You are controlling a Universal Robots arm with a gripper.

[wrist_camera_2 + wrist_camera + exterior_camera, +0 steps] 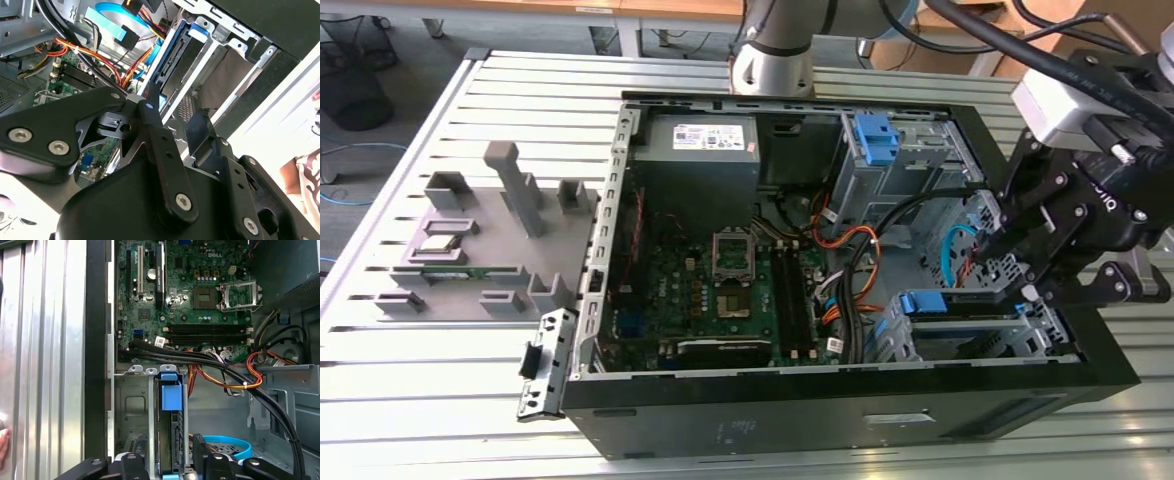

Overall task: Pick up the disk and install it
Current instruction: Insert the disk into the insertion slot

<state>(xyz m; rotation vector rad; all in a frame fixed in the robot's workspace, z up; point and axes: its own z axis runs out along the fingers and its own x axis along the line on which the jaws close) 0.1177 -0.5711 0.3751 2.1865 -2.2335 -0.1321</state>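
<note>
Straddling the disk (170, 432) in its cage (958, 345), at four o'clock of the case (854, 410) in the exterior view, the gripper (167, 451) stands open, gripping nothing evident. Skewed pressure could jam the disk there, and the nearby cables (190, 356) might snag. Whether the fingers (200, 452) touch it, or whether it is fully seated, is hidden.

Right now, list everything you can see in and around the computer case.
computer case: one, black, open, on table
table: one, silver, under case
motherboard: one, green, inside case
power-supply box: one, grey, case corner
disk: one, blue-railed, edge-on in drive bay
bracket: one, blue, other drive cage
fixtures: several, grey, exterior view's left
cables: several, black and orange, inside case
arm: one, grey, case's far side
pincer: one, black, open, straddling disk
</note>
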